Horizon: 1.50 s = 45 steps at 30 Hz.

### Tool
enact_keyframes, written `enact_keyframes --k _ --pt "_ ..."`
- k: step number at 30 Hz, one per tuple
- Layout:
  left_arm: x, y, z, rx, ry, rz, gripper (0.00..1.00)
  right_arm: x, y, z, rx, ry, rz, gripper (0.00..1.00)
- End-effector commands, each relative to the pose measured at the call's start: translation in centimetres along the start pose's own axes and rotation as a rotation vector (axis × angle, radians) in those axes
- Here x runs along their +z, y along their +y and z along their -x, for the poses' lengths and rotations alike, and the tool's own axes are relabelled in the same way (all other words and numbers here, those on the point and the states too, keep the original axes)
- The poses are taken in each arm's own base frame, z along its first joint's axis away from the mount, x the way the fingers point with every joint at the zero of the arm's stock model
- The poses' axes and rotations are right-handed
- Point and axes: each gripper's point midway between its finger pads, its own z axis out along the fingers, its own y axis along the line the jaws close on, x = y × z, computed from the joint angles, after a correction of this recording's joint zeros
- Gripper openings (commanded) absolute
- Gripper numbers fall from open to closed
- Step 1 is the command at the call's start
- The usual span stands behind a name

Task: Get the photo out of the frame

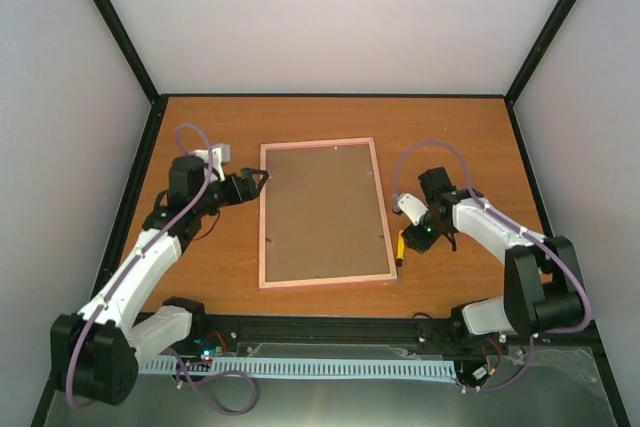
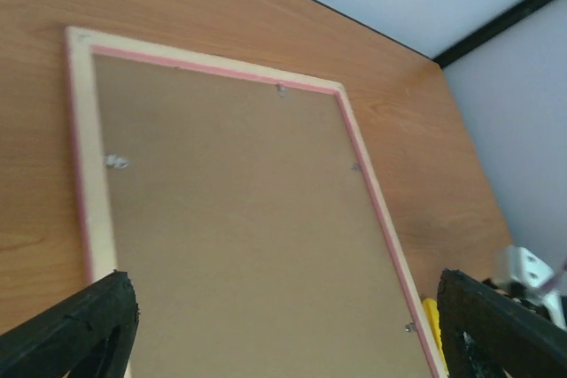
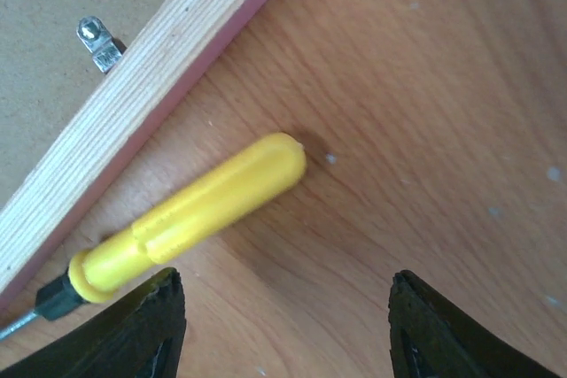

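Face-down frame [image 1: 320, 212], brown board up so retaining tab [image 3: 96, 42] is reachable; photo hidden beneath, unseen. Empty left gripper [image 1: 260, 179] spread wide over frame's edge. Jaws of right gripper [image 3: 283, 325] apart, holding nothing; screwdriver [image 3: 190, 219] just ahead, likely for prying tabs.
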Motion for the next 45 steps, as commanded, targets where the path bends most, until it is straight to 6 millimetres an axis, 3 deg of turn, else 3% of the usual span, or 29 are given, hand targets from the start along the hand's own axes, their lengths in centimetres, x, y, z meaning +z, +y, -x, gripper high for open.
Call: enact_keyframes --k 1,6,11,15,21,29,36,40,45 --pt "0.4 -4.6 1.8 0.186 0.046 -0.111 0.9 0.9 1.2 1.3 -0.001 -0.02 0.119 0.62" --pt "1.2 -4.5 2.7 0.277 0.007 -0.029 0.88 1.7 1.8 1.8 0.037 0.013 0.199 0.64" --pt "1.9 -2.2 1.2 0.307 0.026 0.033 0.89 2.1 1.6 2.1 0.079 0.039 0.22 0.62" --pt "1.7 -1.9 0.9 0.33 0.039 0.048 0.89 1.6 2.1 2.7 0.106 0.027 0.256 0.6" --pt "1.1 -0.7 1.9 0.353 -0.009 0.136 0.9 1.8 2.2 2.5 0.094 0.042 0.22 0.61" --pt "1.5 0.3 1.6 0.357 0.012 0.175 0.91 2.6 0.9 1.8 0.089 0.084 0.134 0.61" --pt "2.1 1.9 1.1 0.355 0.039 0.242 0.91 1.4 2.9 3.0 0.083 0.017 0.252 0.62" --pt "1.5 0.8 1.5 0.356 0.02 0.204 0.89 1.7 3.1 3.6 0.094 0.015 0.273 0.62" --pt "0.7 -0.1 2.0 0.37 -0.029 0.166 0.87 2.8 1.8 2.3 0.09 0.088 0.167 0.61"
